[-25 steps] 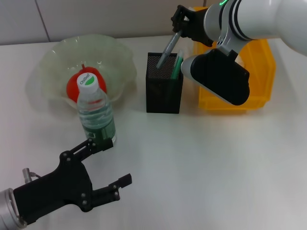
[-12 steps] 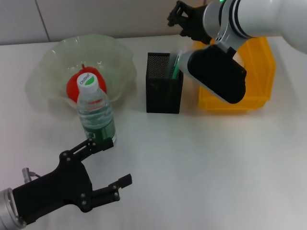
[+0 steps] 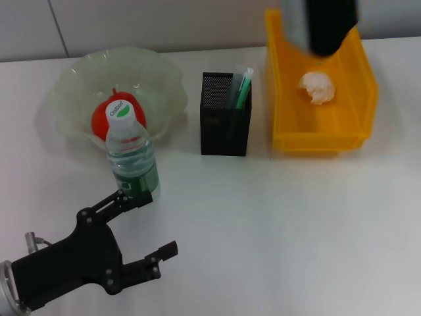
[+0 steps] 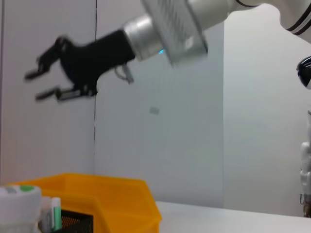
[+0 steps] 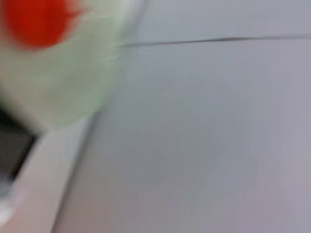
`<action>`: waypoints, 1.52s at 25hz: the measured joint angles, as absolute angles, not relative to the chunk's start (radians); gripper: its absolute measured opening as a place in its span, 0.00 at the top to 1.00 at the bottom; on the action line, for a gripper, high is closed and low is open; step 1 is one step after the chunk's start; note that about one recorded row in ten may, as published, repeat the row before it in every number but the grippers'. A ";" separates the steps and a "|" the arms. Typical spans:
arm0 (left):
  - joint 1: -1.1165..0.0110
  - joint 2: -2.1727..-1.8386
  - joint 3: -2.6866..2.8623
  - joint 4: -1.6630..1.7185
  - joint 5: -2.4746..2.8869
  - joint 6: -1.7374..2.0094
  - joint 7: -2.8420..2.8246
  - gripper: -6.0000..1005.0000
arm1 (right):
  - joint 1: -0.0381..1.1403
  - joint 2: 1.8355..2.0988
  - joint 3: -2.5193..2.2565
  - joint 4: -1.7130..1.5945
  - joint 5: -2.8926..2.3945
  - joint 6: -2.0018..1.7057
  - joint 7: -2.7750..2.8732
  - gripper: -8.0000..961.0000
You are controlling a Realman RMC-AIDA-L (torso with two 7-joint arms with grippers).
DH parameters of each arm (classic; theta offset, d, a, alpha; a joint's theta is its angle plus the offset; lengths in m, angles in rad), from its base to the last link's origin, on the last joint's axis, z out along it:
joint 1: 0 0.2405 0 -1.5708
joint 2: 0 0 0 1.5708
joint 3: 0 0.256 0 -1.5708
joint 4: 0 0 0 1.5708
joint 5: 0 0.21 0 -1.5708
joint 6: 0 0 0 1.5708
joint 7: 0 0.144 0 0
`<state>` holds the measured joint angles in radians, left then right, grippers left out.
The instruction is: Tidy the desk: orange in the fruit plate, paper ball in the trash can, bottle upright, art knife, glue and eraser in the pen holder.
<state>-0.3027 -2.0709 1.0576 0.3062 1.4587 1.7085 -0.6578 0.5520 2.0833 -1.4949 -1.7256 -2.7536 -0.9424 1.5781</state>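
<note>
Head view, nearest item: the left gripper [image 3: 143, 227] sits low over the white desk [image 3: 276, 224], fingers spread and holding nothing, its upper finger just beside the base of the bottle [image 3: 131, 157]. The bottle stands upright, white cap on top, directly in front of the fruit plate [image 3: 66, 89]. The orange [image 3: 102, 117] lies inside the fruit plate, partly hidden behind the bottle cap. Beyond mid-desk, the pen holder [image 3: 224, 128] stands between the fruit plate and the trash can [image 3: 322, 135]; a green-capped glue stick [image 3: 244, 87] and a grey art knife [image 3: 235, 89] stick up from it. The eraser cannot be seen. The paper ball [image 3: 317, 87] lies inside the trash can. Farthest, the right gripper [image 4: 46, 73] is raised high above the trash can, fingers parted, empty, as seen in the left wrist view.
</note>
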 joint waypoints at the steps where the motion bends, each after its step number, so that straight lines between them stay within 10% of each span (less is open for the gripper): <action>1: -0.301 -2.071 1.056 0.307 1.459 1.711 -0.657 0.15 | 0.518 2.083 -1.453 -1.768 -2.679 -0.953 1.591 0.63; 14: -0.293 -2.064 1.013 0.315 1.466 1.712 -0.651 0.15 | 0.007 2.082 -1.157 -1.442 -1.355 -1.358 1.244 0.56; 38: -0.321 -2.063 1.099 0.324 1.542 1.656 -0.690 0.15 | 0.229 2.081 -1.123 -0.594 -1.571 -1.595 0.875 0.16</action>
